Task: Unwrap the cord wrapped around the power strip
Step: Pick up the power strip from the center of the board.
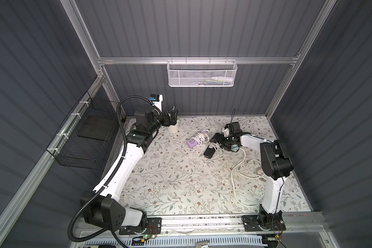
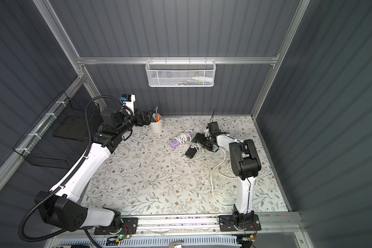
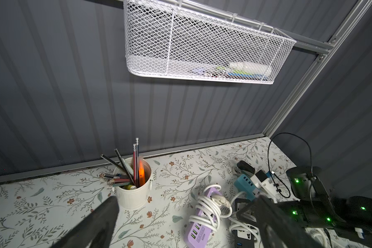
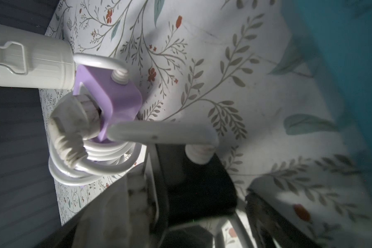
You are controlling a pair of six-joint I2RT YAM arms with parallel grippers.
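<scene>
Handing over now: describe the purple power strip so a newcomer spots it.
On the floral table, find the white pencil cup by the back wall. Between it and the right gripper lies the purple power strip: the only lilac one.

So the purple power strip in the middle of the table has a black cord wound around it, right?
Not quite. The cord is white, not black. The purple power strip in the middle of the table has a white cord wound around it. The left wrist view shows the white coils most clearly, and both top views agree.
</scene>
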